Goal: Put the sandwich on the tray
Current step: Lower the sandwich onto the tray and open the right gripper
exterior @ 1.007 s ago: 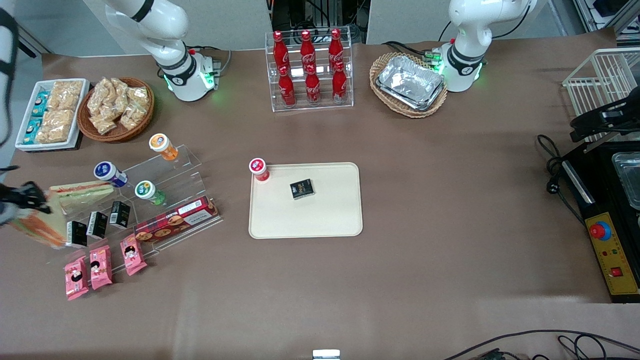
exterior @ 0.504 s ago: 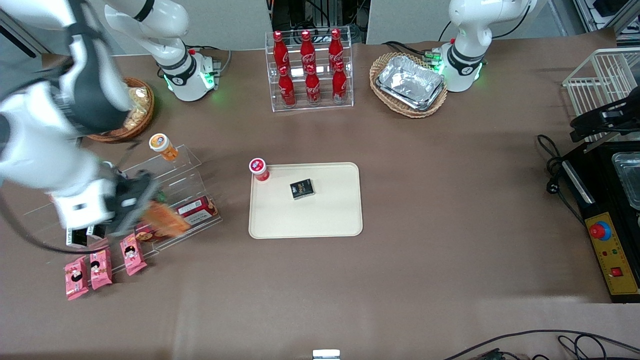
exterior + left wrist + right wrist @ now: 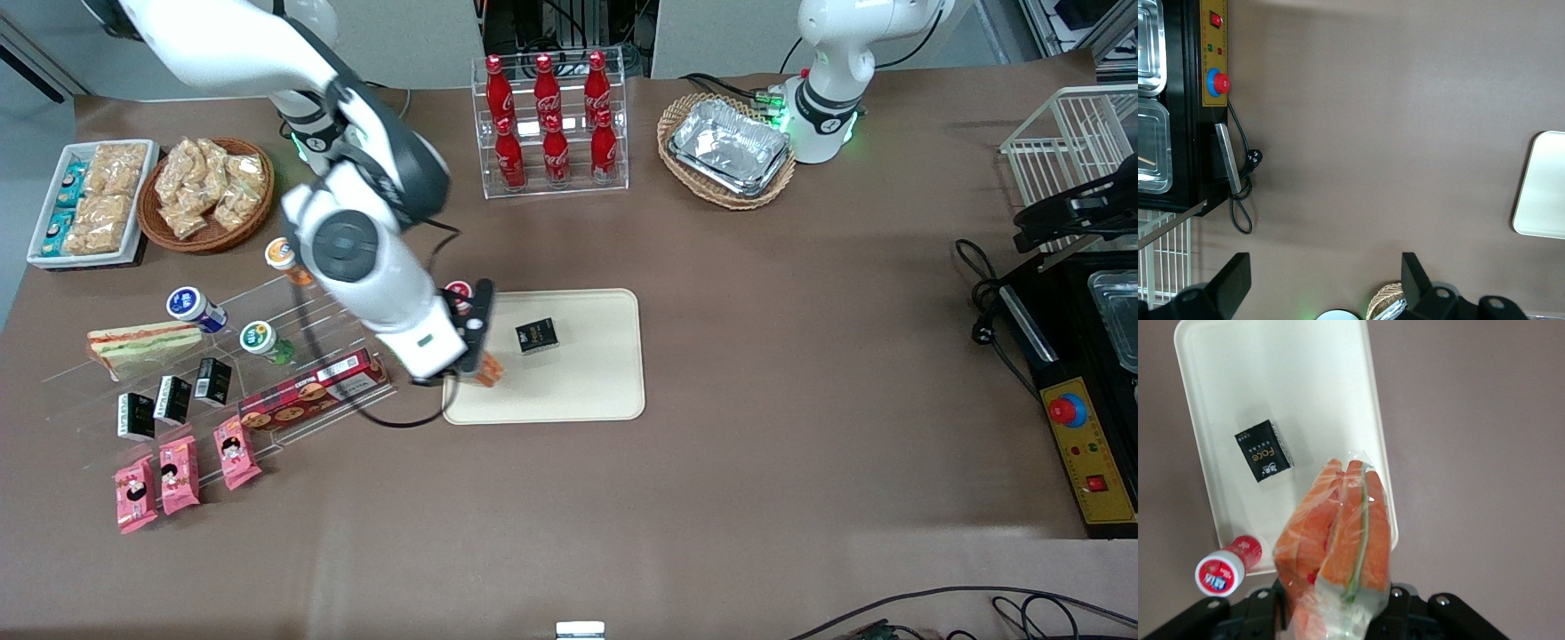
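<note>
While the sandwich (image 3: 1338, 540) hangs clamped between the fingers of the gripper (image 3: 476, 351), it is carried above the edge of the tray (image 3: 587, 391) nearest the working arm's end of the table, so the pick looks done and the carry nearly so. What seems left is to lower it onto bare tray surface and let go. A small black box (image 3: 537, 336) already lies on the tray, and a red-capped bottle (image 3: 460, 300) lies at the tray's corner. From the front, the arm hides most of the sandwich; only an orange corner shows. Whether it touches the tray cannot be told, and the wrist camera shows the fingertips at the sandwich's sides.
</note>
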`<state>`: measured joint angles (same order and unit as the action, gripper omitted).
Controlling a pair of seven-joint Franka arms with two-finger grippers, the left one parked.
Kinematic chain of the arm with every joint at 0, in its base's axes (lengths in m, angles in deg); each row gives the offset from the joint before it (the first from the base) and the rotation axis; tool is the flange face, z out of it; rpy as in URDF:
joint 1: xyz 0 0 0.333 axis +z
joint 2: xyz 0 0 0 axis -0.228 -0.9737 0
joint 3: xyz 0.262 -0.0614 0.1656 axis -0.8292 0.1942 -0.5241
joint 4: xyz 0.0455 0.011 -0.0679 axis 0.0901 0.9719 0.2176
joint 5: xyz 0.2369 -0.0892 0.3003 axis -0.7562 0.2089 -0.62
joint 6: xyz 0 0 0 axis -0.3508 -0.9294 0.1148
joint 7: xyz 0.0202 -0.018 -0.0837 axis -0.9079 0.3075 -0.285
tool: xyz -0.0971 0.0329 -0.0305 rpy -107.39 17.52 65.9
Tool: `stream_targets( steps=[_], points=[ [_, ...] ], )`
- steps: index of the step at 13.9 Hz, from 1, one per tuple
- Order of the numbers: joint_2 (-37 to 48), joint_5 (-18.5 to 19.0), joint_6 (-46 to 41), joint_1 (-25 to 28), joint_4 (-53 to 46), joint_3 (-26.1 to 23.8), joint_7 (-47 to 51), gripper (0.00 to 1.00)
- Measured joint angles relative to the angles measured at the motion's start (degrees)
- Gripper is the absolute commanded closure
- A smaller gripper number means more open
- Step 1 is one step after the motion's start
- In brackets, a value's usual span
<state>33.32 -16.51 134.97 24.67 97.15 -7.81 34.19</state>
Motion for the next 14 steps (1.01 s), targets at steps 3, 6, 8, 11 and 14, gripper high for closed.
stream_targets(
  steps=[3,6,8,11,14],
  points=[
    [-4.5,4.8,4.0,3.7,0.0,0.1,0.8,0.51],
    [-8.7,8.3,9.8,4.9,0.0,0.1,1.2,0.51],
    [-11.8,9.3,13.8,5.9,0.1,0.2,1.2,0.50],
    [-14.4,11.3,17.2,7.8,0.1,0.4,1.2,0.49],
    [-16.3,11.5,19.7,9.0,0.1,0.5,2.0,0.40]
  ],
)
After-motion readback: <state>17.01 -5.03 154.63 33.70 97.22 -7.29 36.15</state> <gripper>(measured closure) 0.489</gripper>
